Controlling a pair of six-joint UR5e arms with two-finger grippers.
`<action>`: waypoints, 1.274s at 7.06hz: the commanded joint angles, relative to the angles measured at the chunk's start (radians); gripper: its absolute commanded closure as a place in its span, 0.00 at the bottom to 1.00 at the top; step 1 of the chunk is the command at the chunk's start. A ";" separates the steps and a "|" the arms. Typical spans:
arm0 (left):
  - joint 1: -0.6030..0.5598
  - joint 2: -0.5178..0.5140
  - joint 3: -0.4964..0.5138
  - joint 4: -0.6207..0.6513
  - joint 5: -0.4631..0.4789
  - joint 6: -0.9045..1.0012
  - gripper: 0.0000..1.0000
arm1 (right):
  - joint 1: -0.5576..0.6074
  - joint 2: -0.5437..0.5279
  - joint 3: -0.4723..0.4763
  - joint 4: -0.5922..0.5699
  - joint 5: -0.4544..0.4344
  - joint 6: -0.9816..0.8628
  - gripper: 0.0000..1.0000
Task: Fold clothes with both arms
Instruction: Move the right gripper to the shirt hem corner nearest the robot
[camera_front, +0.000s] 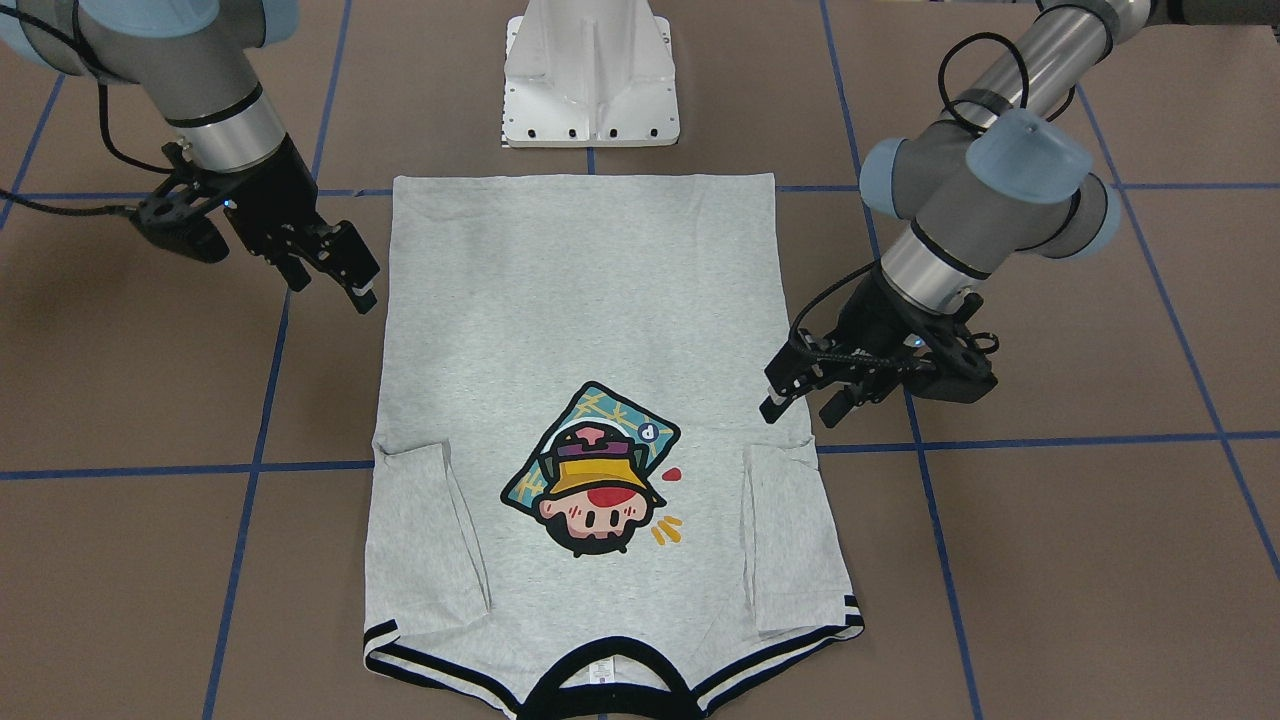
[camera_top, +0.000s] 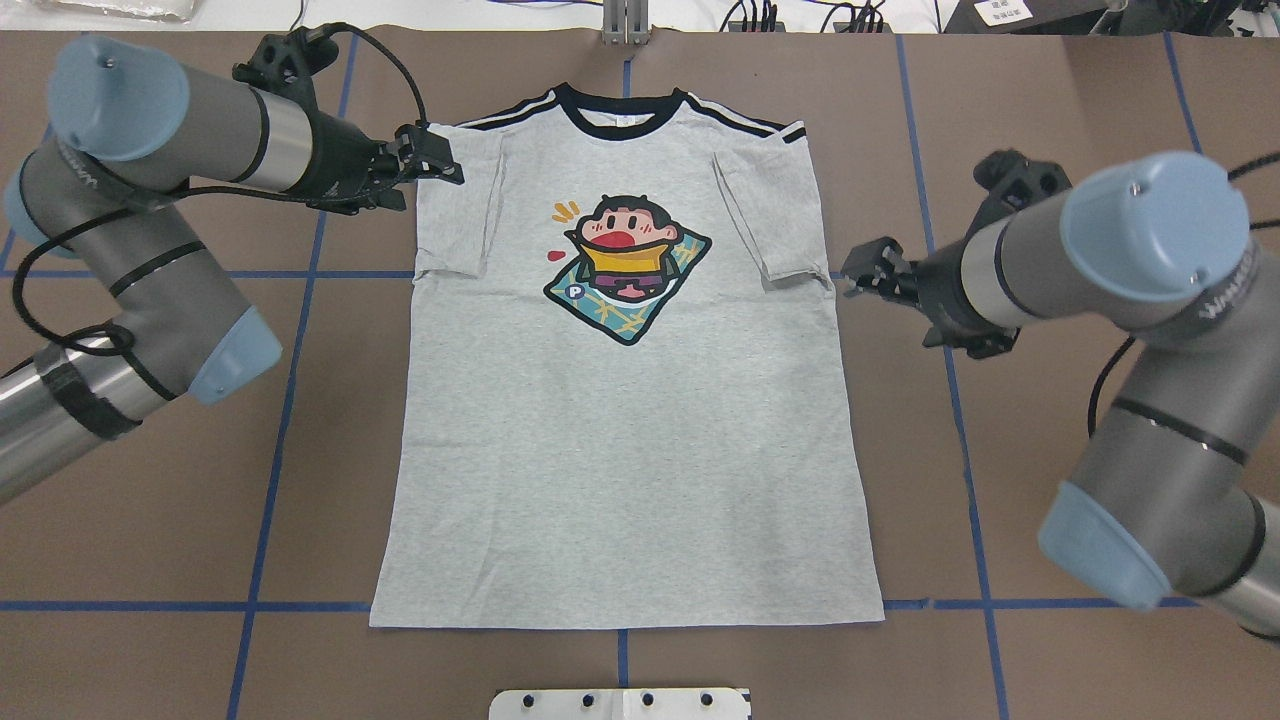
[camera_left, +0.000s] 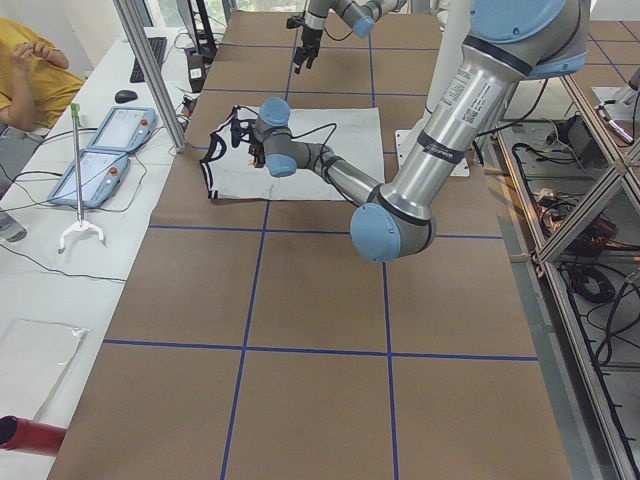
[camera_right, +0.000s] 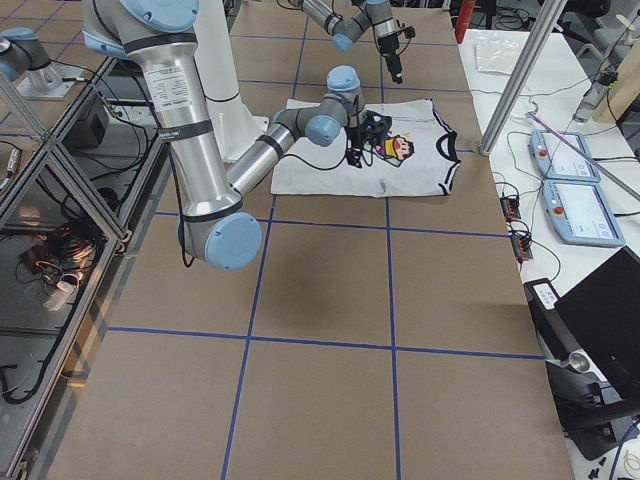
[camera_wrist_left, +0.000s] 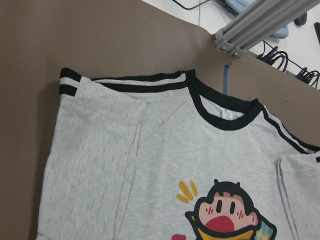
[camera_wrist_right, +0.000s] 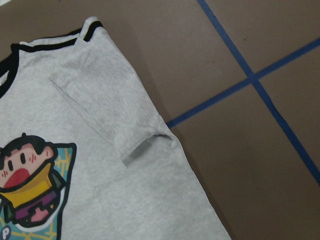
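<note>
The grey T-shirt (camera_top: 620, 430) lies flat and print up on the brown table, collar away from the robot, both sleeves folded in over the front. It also shows in the front view (camera_front: 580, 300). My left gripper (camera_top: 440, 158) is open and empty, hovering just off the shirt's left shoulder; in the front view (camera_front: 798, 408) it is above the sleeve's edge. My right gripper (camera_top: 855, 272) is open and empty, beside the right sleeve hem, apart from the cloth; it also shows in the front view (camera_front: 330, 285). The left wrist view shows the collar and shoulder (camera_wrist_left: 165, 165), the right wrist view the folded sleeve (camera_wrist_right: 100, 165); neither shows fingers.
The white base block (camera_front: 590, 90) stands just behind the shirt's hem. An aluminium post (camera_wrist_left: 255, 25) rises beyond the collar. Blue tape lines (camera_top: 300, 606) cross the table. Teach pendants (camera_left: 100, 150) and a person in yellow (camera_left: 25, 60) are at the far side.
</note>
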 joint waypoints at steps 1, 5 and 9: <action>0.011 0.087 -0.148 0.128 -0.070 -0.010 0.13 | -0.217 -0.173 0.133 -0.012 -0.181 0.144 0.01; 0.014 0.139 -0.239 0.122 -0.111 -0.150 0.10 | -0.437 -0.219 0.103 -0.006 -0.251 0.448 0.02; 0.019 0.136 -0.240 0.122 -0.111 -0.144 0.01 | -0.533 -0.205 0.040 -0.006 -0.289 0.495 0.08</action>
